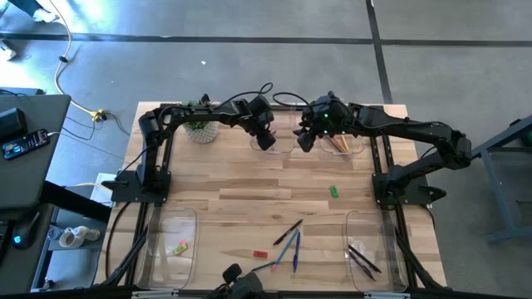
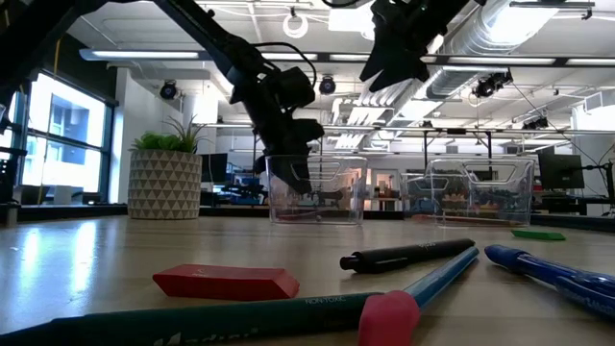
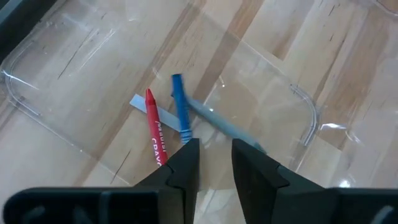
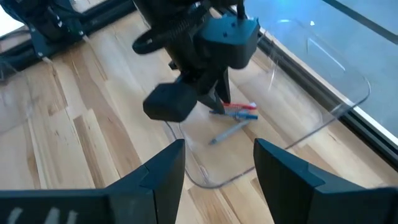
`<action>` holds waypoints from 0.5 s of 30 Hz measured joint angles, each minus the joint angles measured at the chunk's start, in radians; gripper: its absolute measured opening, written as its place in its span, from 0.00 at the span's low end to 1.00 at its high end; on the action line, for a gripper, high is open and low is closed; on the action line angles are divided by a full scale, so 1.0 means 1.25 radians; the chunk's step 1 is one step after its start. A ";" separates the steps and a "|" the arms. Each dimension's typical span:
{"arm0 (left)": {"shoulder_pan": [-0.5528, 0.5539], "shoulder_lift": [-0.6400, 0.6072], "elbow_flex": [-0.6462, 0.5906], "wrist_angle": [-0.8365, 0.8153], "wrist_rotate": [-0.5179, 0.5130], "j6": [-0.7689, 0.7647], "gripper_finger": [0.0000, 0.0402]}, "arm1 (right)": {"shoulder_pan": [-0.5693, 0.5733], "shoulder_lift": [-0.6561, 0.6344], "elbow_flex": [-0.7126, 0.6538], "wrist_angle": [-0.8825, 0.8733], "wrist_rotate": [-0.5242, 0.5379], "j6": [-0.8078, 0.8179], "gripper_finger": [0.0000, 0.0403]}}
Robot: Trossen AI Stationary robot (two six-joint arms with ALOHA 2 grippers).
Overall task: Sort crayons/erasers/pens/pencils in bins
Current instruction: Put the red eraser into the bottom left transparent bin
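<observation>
Crayons point(image 3: 163, 124) lay in a loose heap inside the far clear bin point(image 3: 56, 118), directly beneath and just ahead of the left gripper point(image 3: 215, 163), which hung over that bin with its two fingers slightly apart and nothing between them. A red crayon, a blue one and a greyish one crossed one another there, the red tip pointing away from the fingers. The step in hand looked like a drop into this bin, apparently done, so the sound course was to lift straight up before swinging away, keeping the fingers clear of the bin's wall so it would not be dragged.

The right gripper point(image 4: 219, 165) hovered close beside it, fingers wide apart and empty, by the right edge of the same bin; the two arms stood near enough that one should have waited while the other withdrew.

Well to the near side of both pincers, pens point(image 1: 288, 237) and a red eraser point(image 1: 260, 254) were on the open table, a green eraser point(image 1: 334, 191) between.
</observation>
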 joint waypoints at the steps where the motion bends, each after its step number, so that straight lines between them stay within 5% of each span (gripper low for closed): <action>1: 0.000 0.000 0.000 0.001 0.003 0.000 0.22 | 0.000 0.000 0.000 -0.005 0.000 0.000 0.46; 15: -0.015 -0.031 0.000 0.014 0.017 -0.021 0.24 | -0.002 -0.023 0.000 -0.039 0.000 -0.034 0.46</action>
